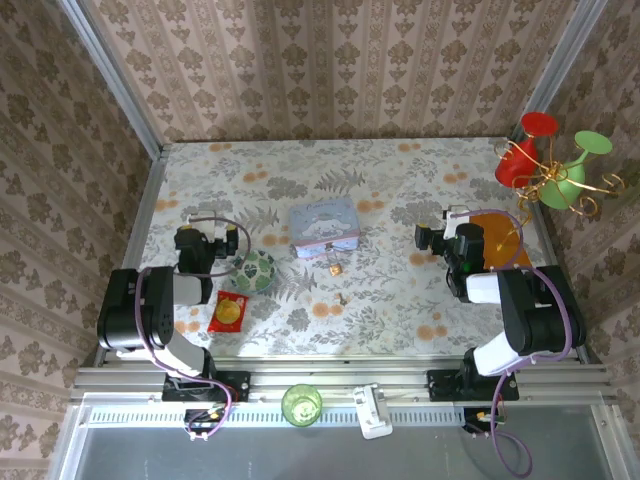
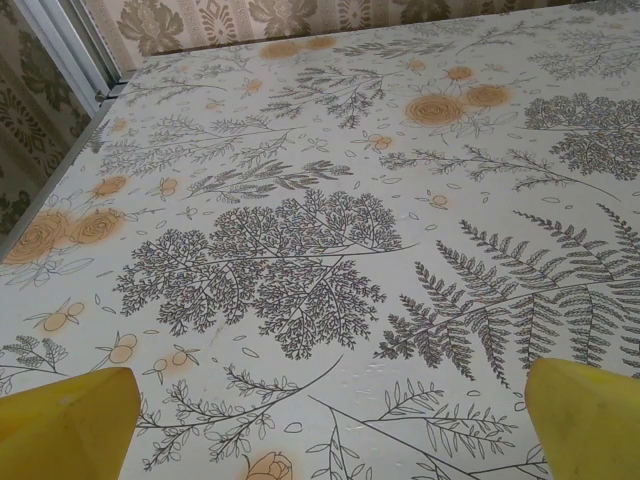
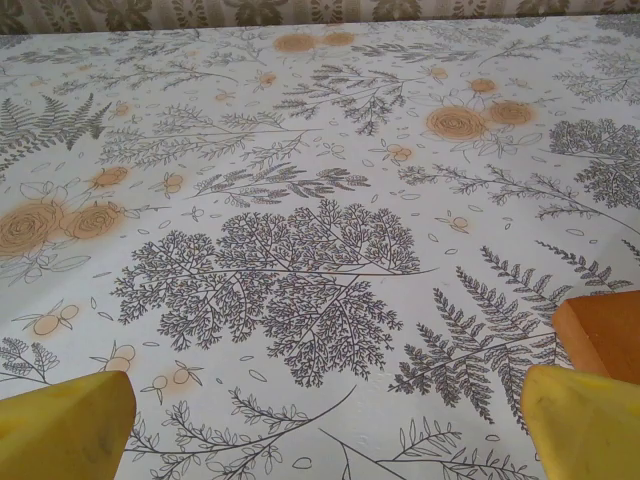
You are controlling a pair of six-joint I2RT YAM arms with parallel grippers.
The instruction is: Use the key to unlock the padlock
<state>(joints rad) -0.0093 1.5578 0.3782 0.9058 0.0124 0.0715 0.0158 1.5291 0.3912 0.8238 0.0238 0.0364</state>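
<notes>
The tiny brass padlock (image 1: 335, 268) lies on the flowered tablecloth just in front of the pale blue tin (image 1: 325, 228). The key (image 1: 344, 298), a thin metal sliver, lies a little nearer than the padlock, apart from it. My left gripper (image 1: 205, 232) hovers at the left, well away from both. My right gripper (image 1: 443, 234) hovers at the right, equally far off. In each wrist view the yellow fingertips (image 2: 65, 425) (image 3: 580, 425) stand wide apart at the bottom corners, and both the left gripper (image 2: 330, 425) and the right gripper (image 3: 330, 425) are open over bare cloth.
A green patterned ball (image 1: 254, 270) and a red-and-gold packet (image 1: 228, 312) lie by the left arm. An orange mat (image 1: 495, 240) (image 3: 605, 330) sits beside the right gripper. Red and green goblets (image 1: 545, 160) stand back right. A green cup (image 1: 301, 404) rests on the front rail.
</notes>
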